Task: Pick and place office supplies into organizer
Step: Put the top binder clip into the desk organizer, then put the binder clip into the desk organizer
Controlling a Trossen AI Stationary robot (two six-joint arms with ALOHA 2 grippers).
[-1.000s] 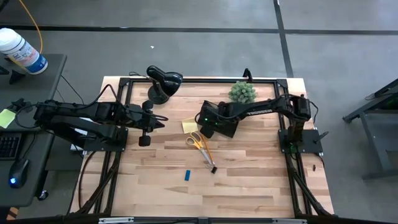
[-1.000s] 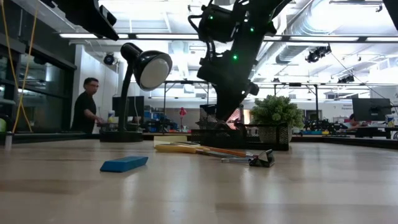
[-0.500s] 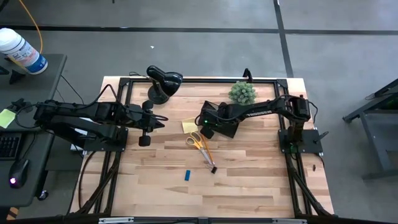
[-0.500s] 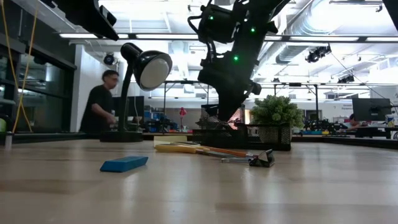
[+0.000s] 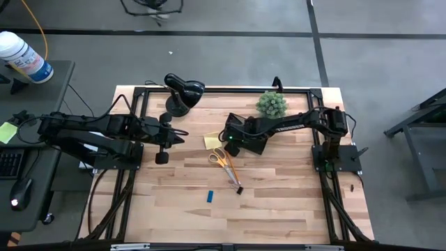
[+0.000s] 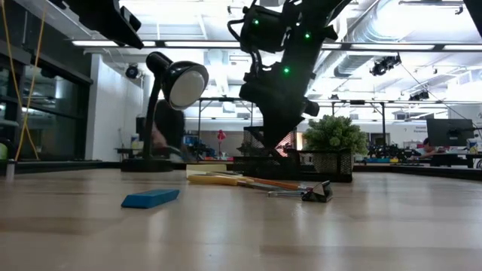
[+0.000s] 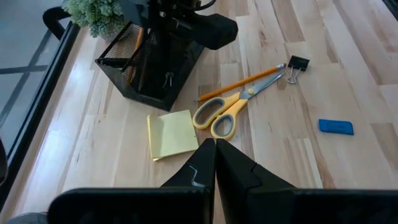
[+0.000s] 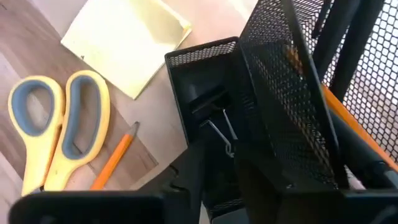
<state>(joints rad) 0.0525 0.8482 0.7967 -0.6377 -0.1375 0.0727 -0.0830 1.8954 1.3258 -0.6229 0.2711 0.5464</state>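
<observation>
Pale wooden-plank counter (image 5: 279, 202): carries every item below

Right arm – reaches across from its own side to the middle of the counter. Its hand (image 8: 219, 163) hangs over the caddy's low front pocket with its two fingers apart. It appears released and grips nothing, presumably so the clip below can drop free

Left arm – waits at its own edge of the counter, well apart from the supplies. Its hand (image 7: 215, 152) is clenched and empty, with the fingertips pressed together

Black round-based desk lamp (image 5: 182, 90): stands at the far edge, no part of the job

Black metal-mesh rectangular desk organizer (image 7: 146, 68): stands near the far middle, just beside the plant. An orange pencil (image 8: 348, 118) leans inside its tall rear compartment, which is deep enough to prop long items

Small green potted plant (image 5: 271, 103): decoration, to be left alone

Yellow-handled scissors (image 7: 227, 112): lie flat on the counter near the organizer, not yet stowed

Yellow square sticky-note pad (image 7: 170, 132): lies flat between the scissors' handles and the organizer

Wooden pencil (image 7: 245, 81): lies alongside the scissor blades, touching or nearly so

Small blue block (image 7: 336, 126): sits alone on open counter, well apart from the organizer

Small black binder clip (image 7: 297, 62): sits at the pencil's blunt end

Second black binder clip with wire loops (image 8: 208, 109): sits inside the organizer's shallow front pocket, directly under the right hand. That suits so small a thing, since it stays reachable there

Judgement: the job is partly done, and five loose items await collection
</observation>
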